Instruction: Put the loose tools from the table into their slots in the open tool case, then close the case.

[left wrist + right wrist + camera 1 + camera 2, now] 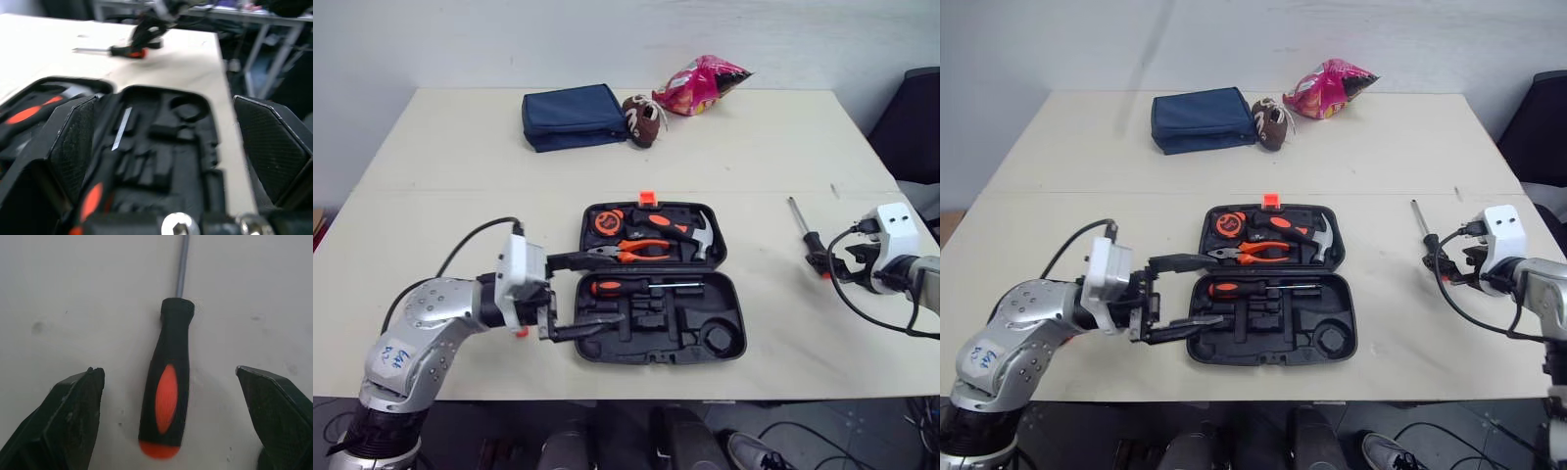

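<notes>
The black tool case lies open at the table's middle. Its far half holds a tape measure, orange pliers and a hammer. One orange-and-black screwdriver lies in the near half, beside bare slots. My left gripper is open, its fingers straddling the near half's left end. A loose screwdriver lies on the table at the right, shaft pointing away. My right gripper is open, one finger on each side of its handle, not touching it.
At the table's far side sit a blue pouch, a brown toy football and a pink snack bag. A dark chair stands past the right edge. Bare tabletop surrounds the case.
</notes>
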